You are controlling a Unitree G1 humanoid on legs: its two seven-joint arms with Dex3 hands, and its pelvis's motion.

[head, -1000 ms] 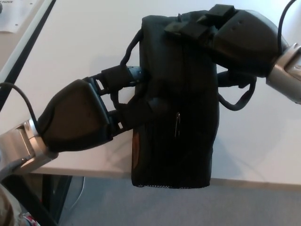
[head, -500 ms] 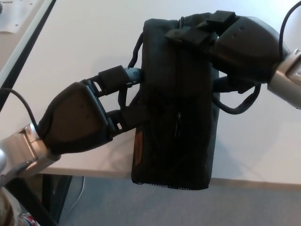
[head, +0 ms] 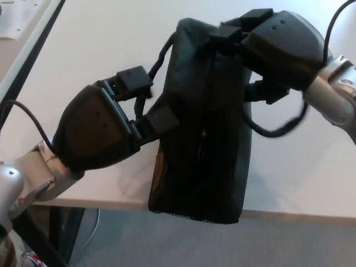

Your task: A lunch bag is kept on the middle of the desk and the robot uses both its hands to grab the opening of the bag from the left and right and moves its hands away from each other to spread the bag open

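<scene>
Gripping, left: we are closing our left hand at the left flank of the lunch bag [head: 203, 139], one lower finger [head: 161, 119] pressing into the fabric; an upper finger [head: 133, 78] is sitting just beside the bag, and we cannot tell whether it is touching.
Gripping, right: we are closing our right hand [head: 275, 47] over the bag's top right corner, fingers curling onto the upper edge (the exact hold is hidden under the hand).
Bag position: it is sitting between our two hands, tilted, its far end under the right hand and its near end hanging past the near edge of the desk [head: 89, 39].
Bag opening: we are seeing a dark seam with a zipper pull [head: 201, 142] running along the top face; whether it is parted is too dark to tell.
Strap: a black strap [head: 272, 128] is looping out below the right hand (blurred), and another loop [head: 160, 58] is rising above the left hand's fingers.
Beyond left hand: a paper sheet [head: 19, 16] is lying far up and outward of it.
Below both hands: grey floor [head: 222, 245] is showing past the desk edge.
</scene>
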